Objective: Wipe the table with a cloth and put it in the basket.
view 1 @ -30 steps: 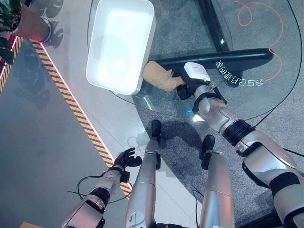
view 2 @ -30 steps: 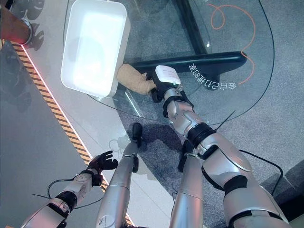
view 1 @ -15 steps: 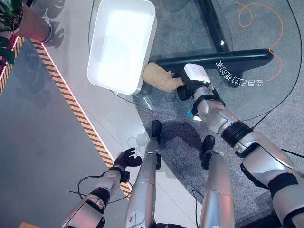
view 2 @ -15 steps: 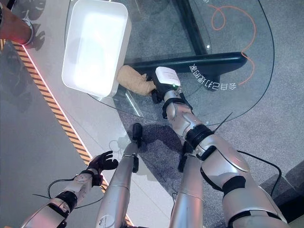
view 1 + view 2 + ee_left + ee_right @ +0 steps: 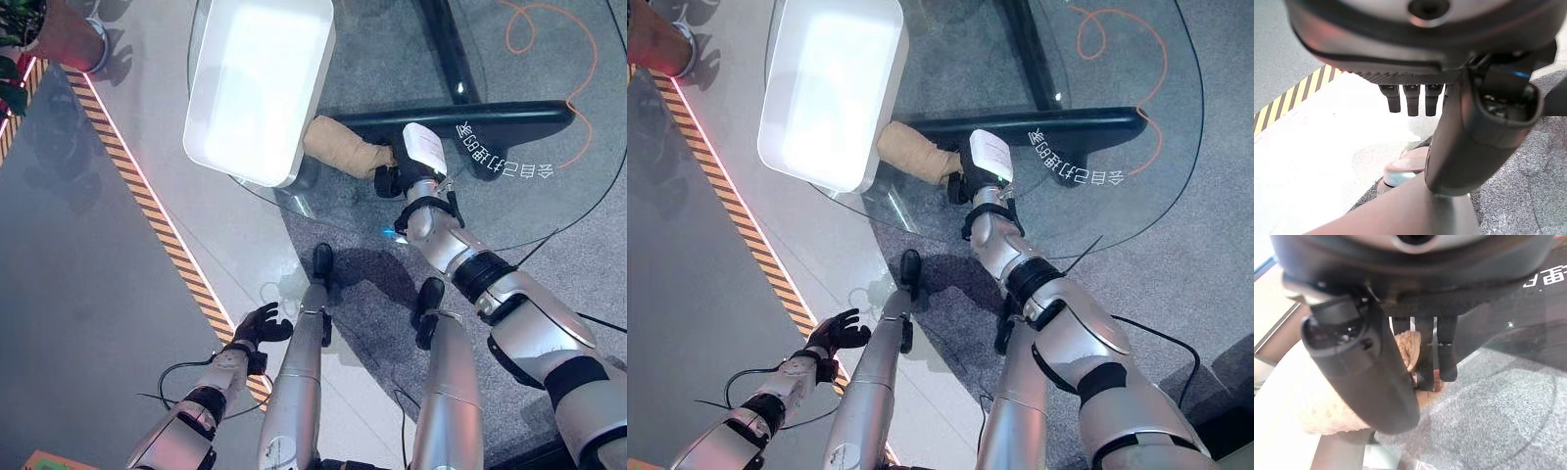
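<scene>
1. Tan, fuzzy cloth (image 5: pixel 345 154) lies bunched on the round clear glass worktop (image 5: pixel 549 117), one end touching the side wall of the white rectangular plastic basket (image 5: pixel 257 90), the other end in our right robot hand (image 5: pixel 392 178).

2. We read that right robot hand as gripping the cloth: in its wrist view the thumb and curled fingers (image 5: pixel 1437 357) close around the tan fabric, with the glass just beneath.

3. Our left robot hand (image 5: pixel 259 326) hangs low beside the body, well apart from the worktop, fingers relaxed and holding nothing.

4. We judge the wipe is at its far end by the basket, so the lift into the basket looks like the next call.

5. Risk one: the cloth is already against the basket wall, so any further push along the glass could shove the basket, which overhangs the worktop's edge on its left side.

6. Risk two: only one end of the cloth is held, so on the lift the loose end may drag, catch the basket rim and drape outside.

7. Risk three: smooth glass gives little friction, so the cloth could slide out if the grip is shallow.
</scene>
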